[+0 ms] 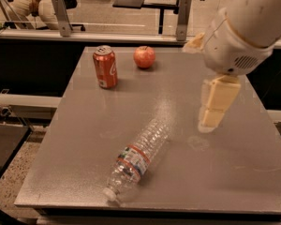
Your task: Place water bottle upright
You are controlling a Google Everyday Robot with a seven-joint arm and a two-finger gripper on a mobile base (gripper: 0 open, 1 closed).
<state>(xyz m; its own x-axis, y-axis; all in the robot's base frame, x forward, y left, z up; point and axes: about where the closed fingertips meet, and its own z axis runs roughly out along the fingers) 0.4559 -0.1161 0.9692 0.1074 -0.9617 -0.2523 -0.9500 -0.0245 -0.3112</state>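
Plainly unfinished: the water bottle (138, 158) lies on its side near the counter's (234, 172) front edge.
Its cap points front-left; the gripper (210, 121) hangs empty toward the right edge, apart from the bottle, its fingers wide open, likely lining up a grasp.

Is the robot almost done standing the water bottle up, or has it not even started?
Nothing looks done yet. The clear ribbed plastic water bottle lies on its side on the grey table, with its white cap toward the near edge. In hand: the gripper hovers above the table, off to the bottle's side and not touching it. Left: reach the bottle, grab it and set it upright.
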